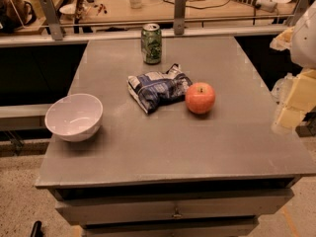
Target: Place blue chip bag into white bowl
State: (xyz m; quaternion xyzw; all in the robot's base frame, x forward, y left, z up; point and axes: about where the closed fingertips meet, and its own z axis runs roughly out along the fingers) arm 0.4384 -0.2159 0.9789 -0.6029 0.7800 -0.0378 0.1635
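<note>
Camera view: the blue chip bag [158,89] lies flat mid-table, its right end just beside, perhaps touching, the apple [200,98]; the green soda can [151,43] stands farther back. The white bowl [74,116] sits upright near the left edge of the grey table [173,147], well apart from the bag. The gripper [291,107] hangs off the table's right side; it is spread wide open. The bag looks light, soft and crinkly, probably slippery foil; pinching a raised fold on its left, away from the apple, seems safest.
</note>
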